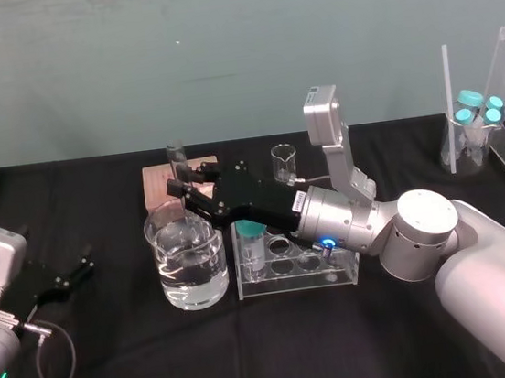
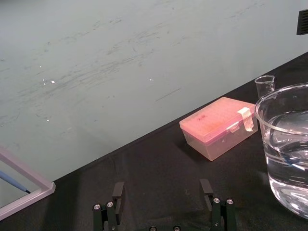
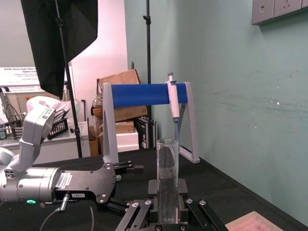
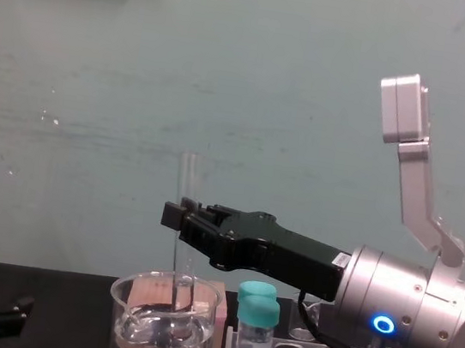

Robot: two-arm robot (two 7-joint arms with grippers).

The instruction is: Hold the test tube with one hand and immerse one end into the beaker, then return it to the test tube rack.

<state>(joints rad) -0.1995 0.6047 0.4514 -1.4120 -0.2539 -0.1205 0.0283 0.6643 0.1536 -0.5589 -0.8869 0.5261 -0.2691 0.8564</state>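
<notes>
- My right claw [image 4: 178, 217] is clamped on the test tube [image 4: 187, 181] and holds it upright over the beaker [image 4: 160, 330].
- In the chest view the tube's open top stands clear above the claw. Its lower part drops inside the beaker, behind the glass wall.
- The curved glass and the clear liquid blur that lower part. I cannot tell where the tip ends or whether it is wet.
- In the head view the claw's black fingers cover the tube only at the grip, and the top pokes out above them and the lower part below.
- In the right wrist view the tube rises straight up between the jaws, and its lower end is cut off by the frame edge.
- The beaker is partly filled and stands on the black worktop [image 1: 118, 371], just beside the left end of the test tube rack [image 1: 342, 277]. I cannot tell whether they touch.
- My right forearm crosses over the back of the rack and hides some of its holes. A teal-capped vial [image 1: 254, 244] stands in a hole at the rack's left end.
- My left claw [image 2: 162, 187] sits low over the worktop on the left, well apart from the beaker. Its fingers are spread with nothing between them.
- A pink box [image 2: 219, 126] lies behind the beaker, and in the head view my right claw partly covers it. A tiny beaker [image 1: 284, 162] stands near the worktop's far edge.
</notes>
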